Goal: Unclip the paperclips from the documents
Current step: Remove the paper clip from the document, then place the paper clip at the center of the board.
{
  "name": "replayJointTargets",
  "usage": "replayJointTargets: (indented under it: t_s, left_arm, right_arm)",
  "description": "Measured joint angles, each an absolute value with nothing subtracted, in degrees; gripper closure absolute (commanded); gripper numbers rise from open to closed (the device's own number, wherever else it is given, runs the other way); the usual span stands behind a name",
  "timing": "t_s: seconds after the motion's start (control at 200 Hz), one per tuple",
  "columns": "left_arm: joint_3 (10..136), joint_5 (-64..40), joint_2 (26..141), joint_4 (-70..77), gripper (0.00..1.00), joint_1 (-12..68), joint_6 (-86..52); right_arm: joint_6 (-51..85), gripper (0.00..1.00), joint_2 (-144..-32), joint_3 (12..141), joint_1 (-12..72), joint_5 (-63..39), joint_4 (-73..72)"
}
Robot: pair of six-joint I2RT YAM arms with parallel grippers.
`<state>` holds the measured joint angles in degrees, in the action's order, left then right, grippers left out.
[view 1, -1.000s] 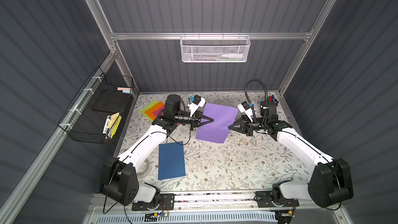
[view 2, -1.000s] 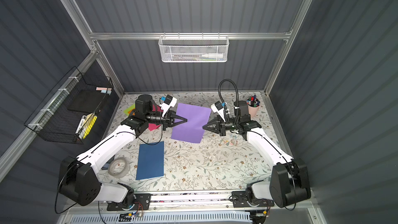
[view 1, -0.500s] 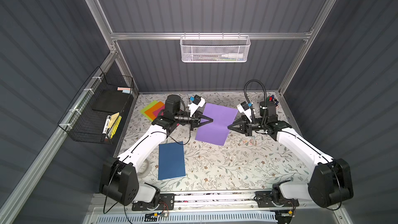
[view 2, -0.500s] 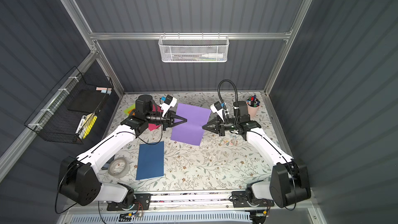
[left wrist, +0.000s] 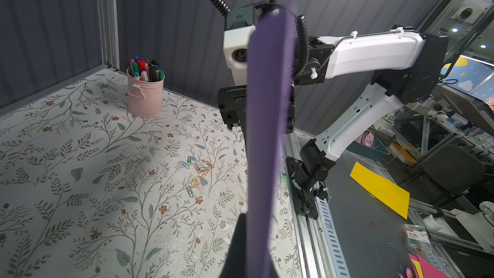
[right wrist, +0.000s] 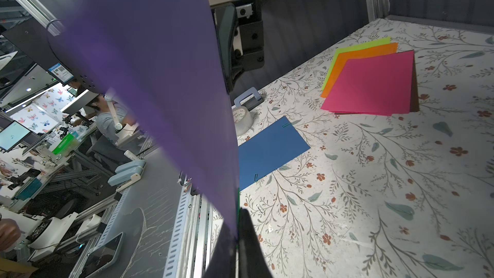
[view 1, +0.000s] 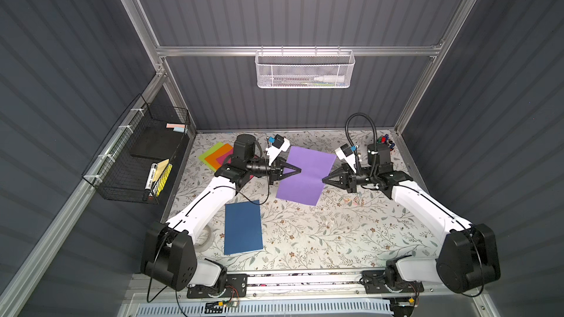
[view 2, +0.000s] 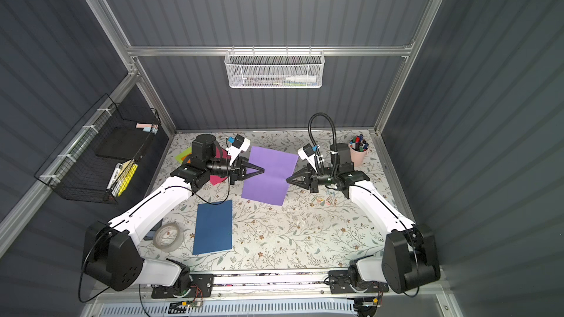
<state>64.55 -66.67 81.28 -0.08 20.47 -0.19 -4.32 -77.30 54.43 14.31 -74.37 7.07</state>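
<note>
Top views both show the purple paper sheet (view 1: pixel 305 189) held up above the floral-patterned surface (view 1: pixel 320 239), stretched between two claws. The left claw (view 1: pixel 300 171) is pressed together on one side edge; the right claw (view 1: pixel 323 180) pinches the opposite edge. Loose coloured wire paperclips (left wrist: pixel 197 172) lie heaped on the surface near the right arm. A navy blue paper sheet (right wrist: pixel 270 151), a green clip (right wrist: pixel 286 125) on its edge, lies flat near the left arm; a fanned stack of lime, orange and pink sheets (right wrist: pixel 371 84) lies nearer the back wall.

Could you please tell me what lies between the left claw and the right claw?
The purple sheet spans it, left claw and right claw shut on opposite edges; both top views show it.
</note>
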Motion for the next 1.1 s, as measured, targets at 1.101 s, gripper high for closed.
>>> replayJointTargets:
  t_s: [1.101]
  left_arm:
    - [65.5, -66.8, 81.3, -2.3, 1.00, 17.3, 1.8]
  right_arm:
    - [-4.4, 0.92, -79.3, 55.4, 11.6, -72.5, 9.1]
